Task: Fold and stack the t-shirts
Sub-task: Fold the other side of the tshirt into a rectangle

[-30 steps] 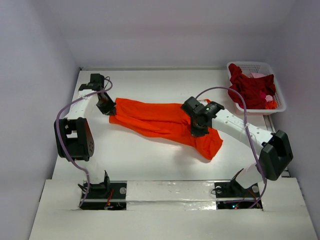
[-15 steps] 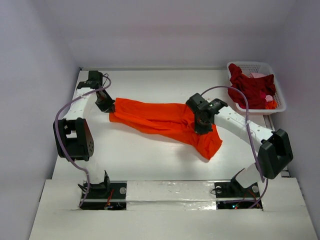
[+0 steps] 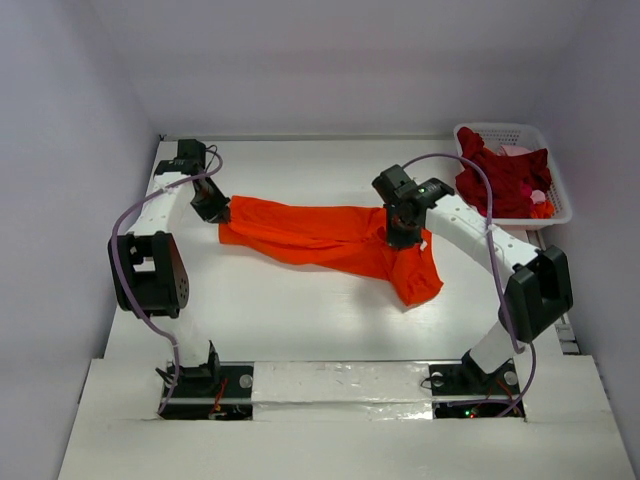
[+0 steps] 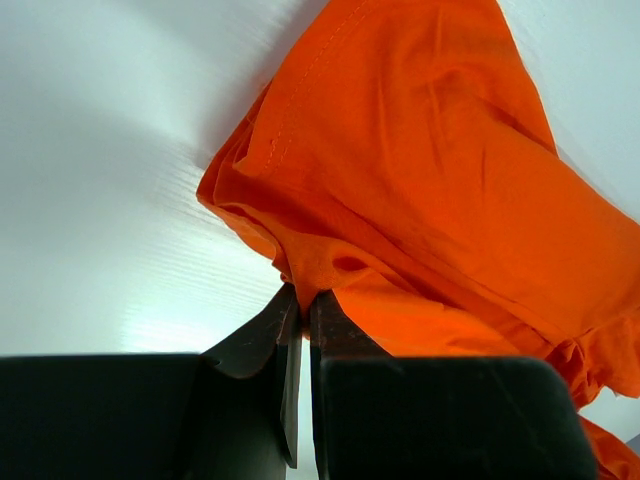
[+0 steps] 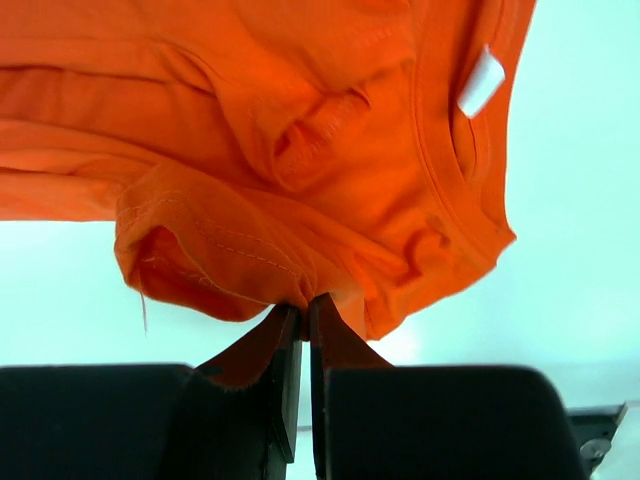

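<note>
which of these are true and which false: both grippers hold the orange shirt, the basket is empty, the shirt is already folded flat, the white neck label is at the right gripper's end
1. Both grippers hold the orange t-shirt: true. The left gripper and right gripper are each shut on it.
2. The basket is empty: false. It holds dark red shirts.
3. The shirt is already folded flat: false. It hangs rumpled between the grippers.
4. The neck label is at the right gripper's end: true.
</note>
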You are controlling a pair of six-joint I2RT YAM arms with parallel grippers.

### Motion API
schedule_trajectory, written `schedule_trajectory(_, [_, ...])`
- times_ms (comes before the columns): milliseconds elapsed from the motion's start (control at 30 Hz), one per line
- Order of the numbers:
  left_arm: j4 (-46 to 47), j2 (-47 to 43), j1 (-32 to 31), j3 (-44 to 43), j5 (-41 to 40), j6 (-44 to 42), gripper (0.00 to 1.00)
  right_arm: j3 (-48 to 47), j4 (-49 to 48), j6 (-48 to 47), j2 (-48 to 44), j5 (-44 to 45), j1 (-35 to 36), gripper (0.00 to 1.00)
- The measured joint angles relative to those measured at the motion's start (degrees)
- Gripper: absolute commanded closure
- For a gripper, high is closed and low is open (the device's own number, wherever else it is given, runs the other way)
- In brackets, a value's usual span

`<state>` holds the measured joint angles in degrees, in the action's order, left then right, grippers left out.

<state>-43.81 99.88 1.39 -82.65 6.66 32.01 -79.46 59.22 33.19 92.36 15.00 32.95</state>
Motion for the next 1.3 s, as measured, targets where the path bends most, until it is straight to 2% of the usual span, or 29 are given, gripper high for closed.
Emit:
schedule_trajectory(233, [-0.17,1.33,0.00,-0.74,-0.04,0.02,1.00,-3.72,0.09,-1.57,2.54,-0.33,-1.22,1.00])
schedule_trajectory(733, [-0.17,3.30,0.72,-3.65,-0.24,0.22,1.00,-1.03,-1.16,-2.36,2.71,-2.78,-5.53,1.00])
schedule_trajectory(1300, [-0.39,6.08,1.01,-6.34,-0.50,0.39,1.00,-3.74,-1.29,-3.91,6.84,-4.00,-8.22,1.00])
